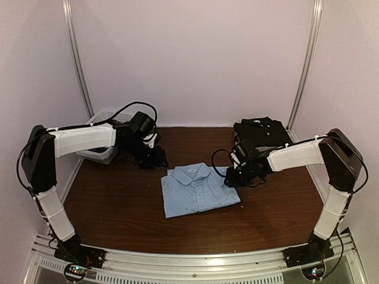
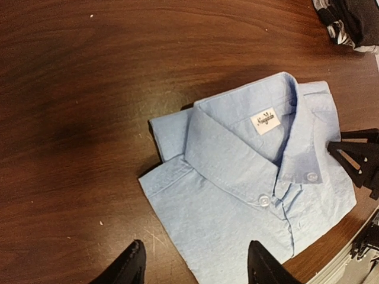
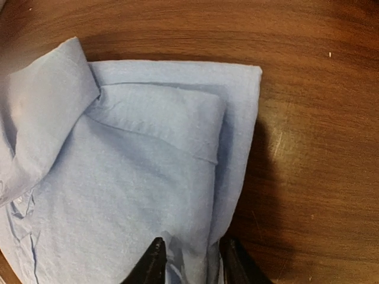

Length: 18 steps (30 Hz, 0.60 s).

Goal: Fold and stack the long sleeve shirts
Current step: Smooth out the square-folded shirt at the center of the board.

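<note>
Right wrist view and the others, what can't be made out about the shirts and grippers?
Right gripper: right wrist view's bottom edge cuts its fingers; grip on light blue shirt unclear.
Dark shirts: top view, too small to count; right arm overlaps.
Basket: top view, left arm hides its contents.

Overhead view: soft, even, rather dim; slightly grainy; pale glare along the near edge of the counter (image 1: 118,207). Left wrist view: sharp on the light blue shirt (image 2: 237,195); broad dark shadow on bare wood beside it, faint sheen toward the top. Right wrist view: blurred at upper left corner; narrow shadow along the cloth's right edge.
</note>
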Each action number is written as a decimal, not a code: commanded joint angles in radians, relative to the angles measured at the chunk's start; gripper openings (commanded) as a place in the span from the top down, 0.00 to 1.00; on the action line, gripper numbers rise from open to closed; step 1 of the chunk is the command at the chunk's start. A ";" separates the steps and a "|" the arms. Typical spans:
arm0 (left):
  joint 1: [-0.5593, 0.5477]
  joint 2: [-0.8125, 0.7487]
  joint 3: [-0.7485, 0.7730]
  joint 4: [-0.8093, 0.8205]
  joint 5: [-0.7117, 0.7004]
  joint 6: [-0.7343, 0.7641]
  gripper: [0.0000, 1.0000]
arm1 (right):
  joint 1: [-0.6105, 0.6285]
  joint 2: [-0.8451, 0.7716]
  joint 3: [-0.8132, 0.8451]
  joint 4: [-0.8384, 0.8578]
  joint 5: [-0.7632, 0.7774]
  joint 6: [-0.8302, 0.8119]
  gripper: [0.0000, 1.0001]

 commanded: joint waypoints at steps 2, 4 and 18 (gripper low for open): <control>-0.017 -0.027 -0.061 0.095 0.054 -0.014 0.45 | 0.010 -0.118 -0.015 -0.037 0.071 0.009 0.59; -0.037 -0.024 -0.068 0.109 0.053 -0.022 0.48 | 0.022 -0.161 -0.017 -0.068 0.103 0.011 0.58; -0.092 0.046 -0.070 0.194 0.086 -0.071 0.58 | 0.193 -0.268 -0.249 -0.028 0.126 0.149 0.81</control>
